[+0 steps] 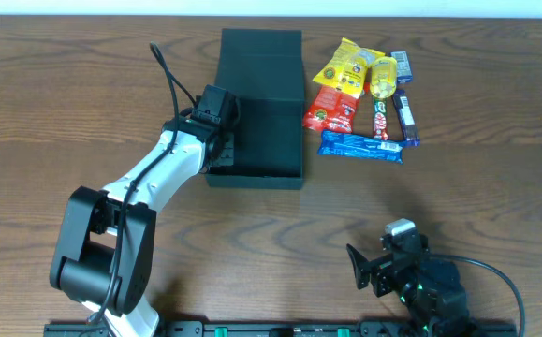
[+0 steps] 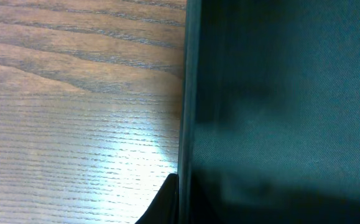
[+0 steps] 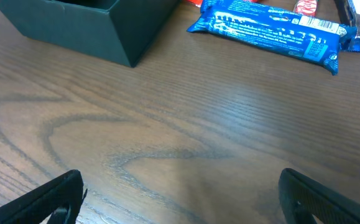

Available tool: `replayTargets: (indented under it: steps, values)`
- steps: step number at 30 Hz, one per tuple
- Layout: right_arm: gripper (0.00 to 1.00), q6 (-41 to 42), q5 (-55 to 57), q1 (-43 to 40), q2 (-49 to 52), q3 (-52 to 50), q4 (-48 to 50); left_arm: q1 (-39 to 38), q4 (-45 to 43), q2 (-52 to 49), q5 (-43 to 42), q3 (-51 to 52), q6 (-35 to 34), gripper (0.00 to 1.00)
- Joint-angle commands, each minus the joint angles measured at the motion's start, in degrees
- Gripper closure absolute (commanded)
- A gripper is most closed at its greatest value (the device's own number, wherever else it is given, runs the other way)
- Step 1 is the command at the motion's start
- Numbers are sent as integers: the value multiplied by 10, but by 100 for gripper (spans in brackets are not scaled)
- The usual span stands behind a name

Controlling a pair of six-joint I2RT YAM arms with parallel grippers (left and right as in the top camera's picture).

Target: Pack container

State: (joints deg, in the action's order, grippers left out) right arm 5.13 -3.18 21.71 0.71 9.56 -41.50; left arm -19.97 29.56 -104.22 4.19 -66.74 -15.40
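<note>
Inspection of the worktop (image 1: pixel 83 94), both arms.

Item 1, the container (image 1: pixel 266 140): it is matte black and sits left of centre on the far half of the worktop. Its lid (image 1: pixel 261 58) is folded back, away from me. The inside is dark and I can make out nothing lying in it.

Item 2, my left claw (image 1: pixel 219 120): it is at the container's left wall and closed on that wall. In the left wrist view the thin wall edge runs top to bottom. My outer finger (image 2: pixel 161 208) presses against it from the worktop side. The inner finger is lost in the dark of the box.

Item 3, my right claw (image 3: pixel 180 180): it stands wide open and holds nothing. It is low over bare wood at the near right, well apart from the container.

Item 4, the snacks: they lie grouped just to the right of the container. A blue bar (image 1: pixel 361 147) is nearest me, with a red packet (image 1: pixel 331 110) and a yellow packet (image 1: pixel 345 65) beyond it. Several smaller wrapped pieces sit to their right. All are outside the container.
</note>
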Motion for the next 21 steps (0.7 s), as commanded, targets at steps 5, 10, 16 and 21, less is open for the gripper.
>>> replayTargets:
  steps: [5, 10, 16, 21]
  values:
    - [1, -9, 2, 0, -4, -4, 0, 2, 3, -2, -17, 4, -24, 88]
    - [1, -9, 2, 0, -4, -4, 0, 2, 2, -2, -44, 4, -24, 26]
    - [1, -9, 2, 0, -4, -4, 0, 2, 23, 2, -45, -15, -24, 5]
    - [1, -9, 2, 0, -4, -4, 0, 2, 78, 42, -51, -79, -19, 5]
